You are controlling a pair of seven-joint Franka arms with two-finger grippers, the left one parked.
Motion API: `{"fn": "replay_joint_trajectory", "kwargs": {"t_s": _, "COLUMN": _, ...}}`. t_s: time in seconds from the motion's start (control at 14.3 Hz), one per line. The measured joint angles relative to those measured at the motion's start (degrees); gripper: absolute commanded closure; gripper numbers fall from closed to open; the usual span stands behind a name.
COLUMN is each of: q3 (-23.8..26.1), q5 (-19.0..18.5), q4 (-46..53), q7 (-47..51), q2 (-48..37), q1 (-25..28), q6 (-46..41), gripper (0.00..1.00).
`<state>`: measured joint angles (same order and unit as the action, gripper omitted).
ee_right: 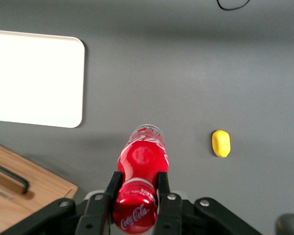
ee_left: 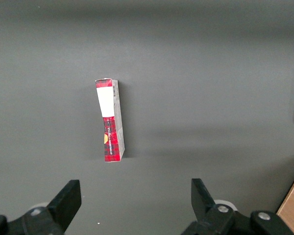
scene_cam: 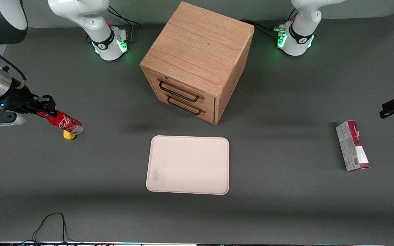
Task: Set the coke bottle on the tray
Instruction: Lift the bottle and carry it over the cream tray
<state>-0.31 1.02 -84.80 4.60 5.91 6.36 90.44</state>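
Observation:
The coke bottle (scene_cam: pixel 62 122) is red with white script and a silvery base. It hangs tilted above the table toward the working arm's end, held by its neck. My right gripper (scene_cam: pixel 45 107) is shut on it. In the right wrist view the fingers (ee_right: pixel 112 188) clamp the bottle (ee_right: pixel 142 159) just under its red cap. The cream-white tray (scene_cam: pixel 188 164) lies flat in front of the drawer cabinet, nearer the front camera, bare. It also shows in the right wrist view (ee_right: pixel 34 78), apart from the bottle.
A wooden drawer cabinet (scene_cam: pixel 197 61) stands mid-table. A small yellow object (scene_cam: pixel 68 135) lies on the table under the bottle; it also shows in the right wrist view (ee_right: pixel 221 143). A red-and-grey carton (scene_cam: pixel 352 145) lies toward the parked arm's end.

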Motion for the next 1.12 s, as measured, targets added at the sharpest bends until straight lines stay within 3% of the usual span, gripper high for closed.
{"fn": "replay_joint_trajectory", "kwargs": {"t_s": 0.21, "q3": 5.5, "q5": -0.7, "q4": 10.3, "q7": 6.1, "q2": 6.1, "q1": -0.3, "q6": -2.8, "gripper": 1.0}}
{"fn": "replay_joint_trajectory", "kwargs": {"t_s": 0.49, "q3": 15.8, "q5": -7.3, "q4": 19.6, "q7": 17.2, "q2": 16.9, "q1": -0.3, "q6": -2.1, "gripper": 1.0}}
{"fn": "replay_joint_trajectory", "kwargs": {"t_s": 0.63, "q3": 19.3, "q5": -10.4, "q4": 21.8, "q7": 20.9, "q2": 22.8, "q1": -0.1, "q6": 2.2, "gripper": 1.0}}
{"fn": "replay_joint_trajectory", "kwargs": {"t_s": 0.91, "q3": 20.6, "q5": -12.5, "q4": 22.9, "q7": 25.2, "q2": 32.8, "q1": 1.8, "q6": 14.6, "gripper": 1.0}}
{"fn": "replay_joint_trajectory", "kwargs": {"t_s": 1.12, "q3": 20.7, "q5": -13.4, "q4": 23.2, "q7": 25.8, "q2": 37.4, "q1": 3.2, "q6": 18.4, "gripper": 1.0}}
